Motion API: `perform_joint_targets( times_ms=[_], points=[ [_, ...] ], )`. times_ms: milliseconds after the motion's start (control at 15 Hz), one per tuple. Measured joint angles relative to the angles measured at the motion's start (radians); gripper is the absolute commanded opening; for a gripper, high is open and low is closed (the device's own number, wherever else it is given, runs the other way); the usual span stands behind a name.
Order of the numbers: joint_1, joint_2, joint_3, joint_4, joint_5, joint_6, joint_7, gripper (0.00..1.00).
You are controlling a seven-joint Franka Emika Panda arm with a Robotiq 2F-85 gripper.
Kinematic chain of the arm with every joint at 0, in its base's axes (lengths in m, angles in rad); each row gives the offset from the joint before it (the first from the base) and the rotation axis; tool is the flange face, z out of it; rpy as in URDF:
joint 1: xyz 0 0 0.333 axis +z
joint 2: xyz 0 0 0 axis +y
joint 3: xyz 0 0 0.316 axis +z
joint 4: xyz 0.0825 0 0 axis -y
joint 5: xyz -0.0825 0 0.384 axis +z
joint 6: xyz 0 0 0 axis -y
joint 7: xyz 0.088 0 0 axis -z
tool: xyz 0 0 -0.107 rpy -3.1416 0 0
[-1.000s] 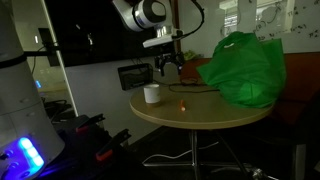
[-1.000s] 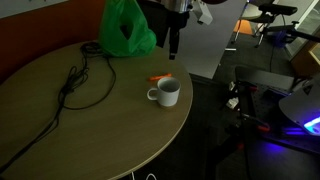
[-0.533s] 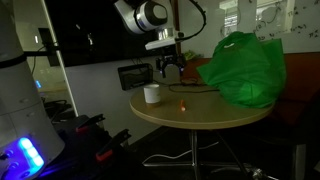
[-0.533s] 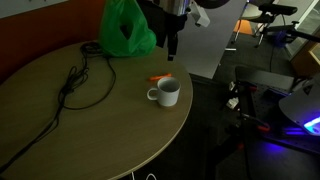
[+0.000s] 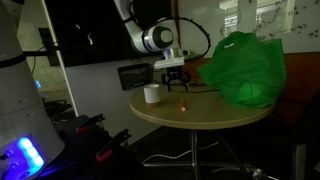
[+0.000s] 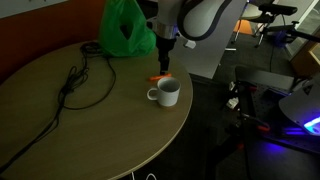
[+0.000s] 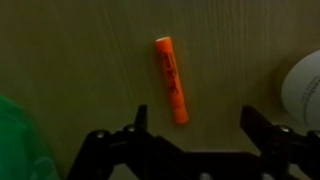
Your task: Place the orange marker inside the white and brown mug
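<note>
Orange marker (image 7: 171, 80) plain beneath released gripper (image 7: 195, 120); white and brown mug (image 7: 303, 85) edge-cropped.

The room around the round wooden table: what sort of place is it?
Probably a robotics lab or office: a loose black cable lies on the round wooden table, a black mesh basket hangs beyond it, and blue-lit equipment sits at about table height.

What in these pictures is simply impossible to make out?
- Wrist view: the print on the orange marker is blurred.
- Wrist view: the white and brown mug is cut off by the right edge.
- In an exterior view the orange marker is only a speck, too small for detail.
- In both exterior views the green bag hides whatever it holds.
</note>
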Motion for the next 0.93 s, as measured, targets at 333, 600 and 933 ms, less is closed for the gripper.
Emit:
perform_joint_targets(
  times_ms=[333, 600, 933],
  points=[
    [-0.01, 0.125, -0.005, 0.095, -0.098, 0.0, -0.015, 0.93],
    [-0.014, 0.191, 0.0, 0.151, -0.124, -0.001, -0.017, 0.71],
    [-0.034, 0.23, 0.027, 0.195, -0.124, -0.016, -0.054, 0.23]
  ],
)
